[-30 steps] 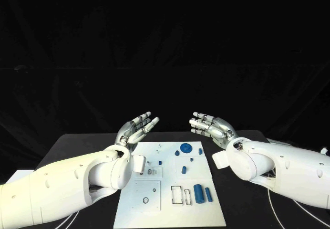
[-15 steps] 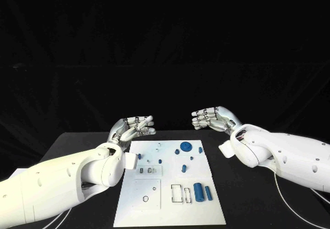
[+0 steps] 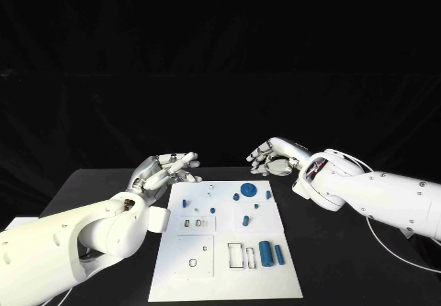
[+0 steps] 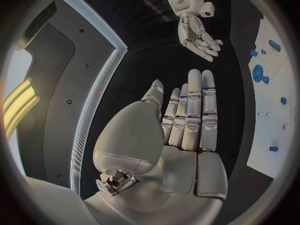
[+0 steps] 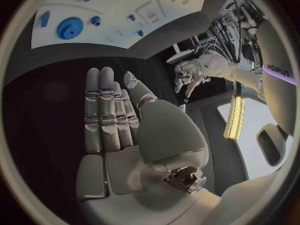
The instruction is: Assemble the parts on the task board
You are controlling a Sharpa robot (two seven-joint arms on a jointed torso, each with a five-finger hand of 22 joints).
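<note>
Silver fingers [image 4: 190, 110] of the left hand [image 3: 168, 171] lay straight and close together in its wrist view, with nothing between them; the fingers [image 5: 106, 112] of the right hand [image 3: 274, 157] were likewise extended and bare of any part. Both hands hung in the air above the far end of the task board [image 3: 207, 280], the left one off its far left corner, the right one off its far right corner, well apart from each other and touching nothing. On the task board the blue parts lay loose: a gear [image 3: 248, 188] near the far edge, a few small pegs [image 3: 245, 221] just nearer than it, and two blue cylinders [image 3: 266, 254] side by side toward the near right, beside some outlined slots [image 3: 236, 256]. The black worktop [image 3: 349, 255] carried the task board at its middle. By my judgement no assembly had begun, since every part was still unheld. The risk from here was in the first pick: the pegs were small and lay close together, so broad fingers coming down on one could nudge its neighbours or roll the cylinders off the task board. The hands could also collide if they reached for the gear together.
</note>
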